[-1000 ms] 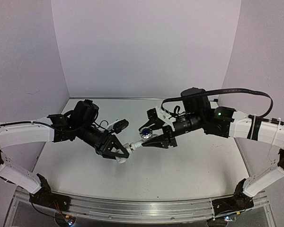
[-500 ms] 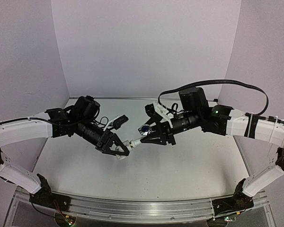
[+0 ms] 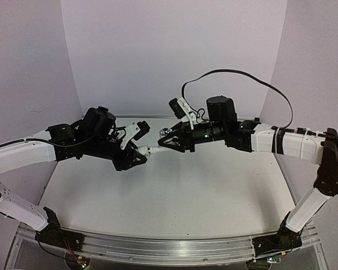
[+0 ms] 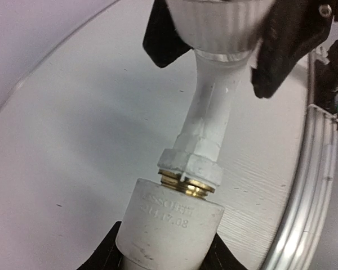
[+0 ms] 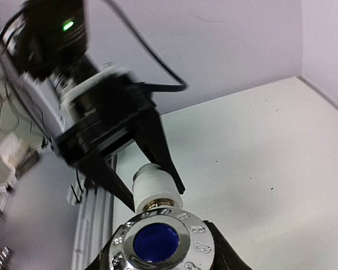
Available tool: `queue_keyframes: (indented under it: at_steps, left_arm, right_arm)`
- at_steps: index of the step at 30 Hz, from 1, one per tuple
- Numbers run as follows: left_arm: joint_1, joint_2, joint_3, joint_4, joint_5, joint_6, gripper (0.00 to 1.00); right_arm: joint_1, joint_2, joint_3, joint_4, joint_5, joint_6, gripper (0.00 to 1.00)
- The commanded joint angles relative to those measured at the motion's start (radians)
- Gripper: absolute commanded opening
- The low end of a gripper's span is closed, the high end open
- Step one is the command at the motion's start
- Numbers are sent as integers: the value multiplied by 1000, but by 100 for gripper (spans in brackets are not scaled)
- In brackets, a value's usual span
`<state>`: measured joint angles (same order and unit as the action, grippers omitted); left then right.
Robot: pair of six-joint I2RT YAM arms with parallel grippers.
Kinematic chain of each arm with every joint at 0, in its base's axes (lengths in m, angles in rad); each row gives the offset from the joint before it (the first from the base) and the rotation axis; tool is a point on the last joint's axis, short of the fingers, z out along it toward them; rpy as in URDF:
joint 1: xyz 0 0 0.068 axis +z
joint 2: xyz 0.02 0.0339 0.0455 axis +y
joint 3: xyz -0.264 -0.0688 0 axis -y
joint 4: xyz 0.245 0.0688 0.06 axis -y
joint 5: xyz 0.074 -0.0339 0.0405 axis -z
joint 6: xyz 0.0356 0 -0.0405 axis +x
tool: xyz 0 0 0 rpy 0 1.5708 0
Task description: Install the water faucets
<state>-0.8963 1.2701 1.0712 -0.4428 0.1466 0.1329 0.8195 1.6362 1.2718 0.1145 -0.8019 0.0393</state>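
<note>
The water faucets hang joined in mid-air over the table. The white tap (image 3: 156, 149) has a chrome knob with a blue centre (image 5: 156, 242). Its brass threaded end (image 4: 186, 185) sits in the mouth of the white pipe fitting (image 4: 172, 222). My left gripper (image 3: 136, 157) is shut on that fitting (image 3: 142, 151), with a black finger on each side. My right gripper (image 3: 170, 142) is shut on the tap's knob end (image 3: 167, 134). In the left wrist view the right gripper's black fingers (image 4: 284, 45) flank the ribbed knob. The left fingers (image 5: 158, 143) show beyond the fitting (image 5: 153, 181) in the right wrist view.
The white table (image 3: 174, 197) lies below the held parts, with purple walls around it. An aluminium rail (image 3: 158, 247) runs along the near edge. A black cable (image 3: 236, 76) loops above the right arm.
Both arms have carried the joined parts toward the back wall. The right gripper's jaws have closed in on the tap's knob. The left grip is unchanged.
</note>
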Motion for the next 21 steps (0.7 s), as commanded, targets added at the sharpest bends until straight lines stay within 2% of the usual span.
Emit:
queue_keyframes:
  at_steps: [1, 4, 8, 12, 14, 15, 21]
  left_arm:
    - [33, -16, -6, 479, -355, 379, 0]
    - [33, 4, -14, 557, -351, 494, 0]
    - [33, 42, -15, 581, -350, 559, 0]
    - [33, 39, -45, 584, -324, 554, 0]
    - [33, 22, -68, 584, -313, 529, 0]
    - [33, 10, -82, 584, -308, 516, 0]
    - [32, -99, -166, 582, -304, 369, 0]
  right_arm:
    - [38, 48, 110, 35, -75, 599, 0]
    - [24, 66, 127, 36, -55, 873, 0]
    - [3, 77, 112, 45, -20, 1191, 0]
    - [-5, 57, 91, 50, 33, 1328, 0]
    - [-14, 42, 77, 50, 59, 1340, 4]
    - [-20, 35, 69, 50, 71, 1337, 10]
    - [-58, -37, -13, 50, 125, 1211, 76]
